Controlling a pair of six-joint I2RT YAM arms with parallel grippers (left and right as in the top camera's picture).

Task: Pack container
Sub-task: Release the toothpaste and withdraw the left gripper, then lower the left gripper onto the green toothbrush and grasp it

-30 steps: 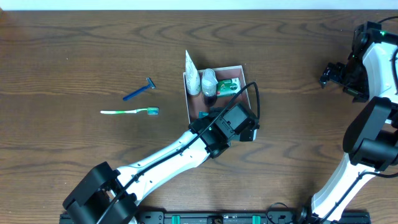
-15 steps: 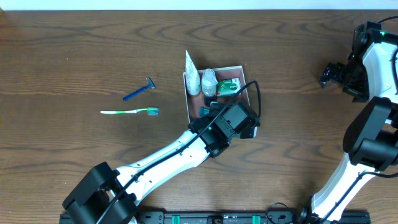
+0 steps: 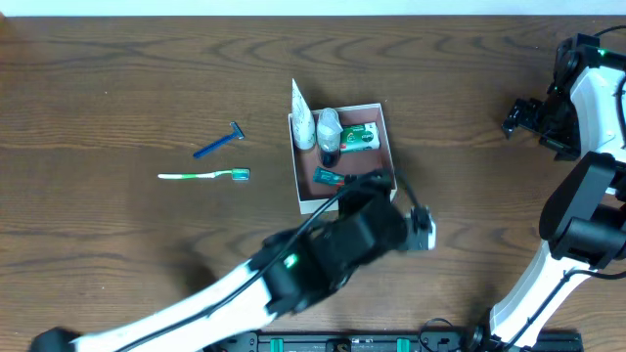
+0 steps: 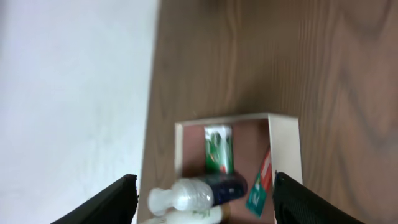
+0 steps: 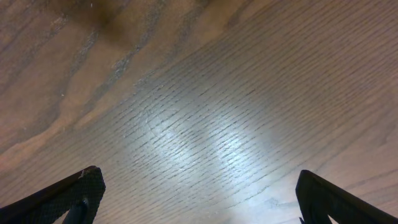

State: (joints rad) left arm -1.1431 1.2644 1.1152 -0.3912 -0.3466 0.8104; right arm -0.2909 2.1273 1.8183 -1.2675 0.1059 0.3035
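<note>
The left gripper [image 4: 204, 182] is spread wide and holds nothing, just off the near right corner of the container [image 3: 297, 182]. The container sits mid-table with a white tube [image 3: 303, 121], a bottle [image 3: 329, 133], a green packet [image 3: 359, 137] and a small teal item [image 3: 328, 177] inside. To its left lie a razor [image 3: 219, 143] and a toothbrush [image 3: 203, 175], and at the far right the right gripper [image 5: 199, 199] is also spread wide over bare wood.
</note>
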